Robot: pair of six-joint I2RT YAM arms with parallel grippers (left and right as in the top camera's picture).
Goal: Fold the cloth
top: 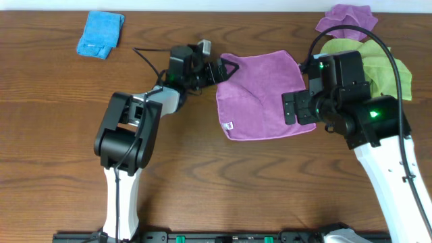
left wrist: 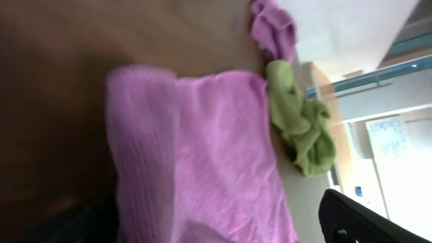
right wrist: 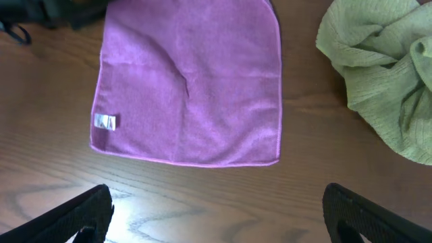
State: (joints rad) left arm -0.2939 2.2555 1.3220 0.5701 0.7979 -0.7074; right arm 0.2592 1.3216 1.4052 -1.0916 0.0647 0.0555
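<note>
Two grippers are by the cloth [top: 263,94]. The left gripper [top: 228,68] has its fingers apart right at one cloth corner and grips nothing. The right gripper [right wrist: 216,197] is wide open and empty over the table [right wrist: 40,155]. The cloth lies flat just below it.

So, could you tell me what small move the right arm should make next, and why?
Probably move the right gripper, open over the cloth, back and down onto the near right corner of the cloth. The cloth lies spread out, unfolded, and the left gripper sits at its far left corner.
</note>
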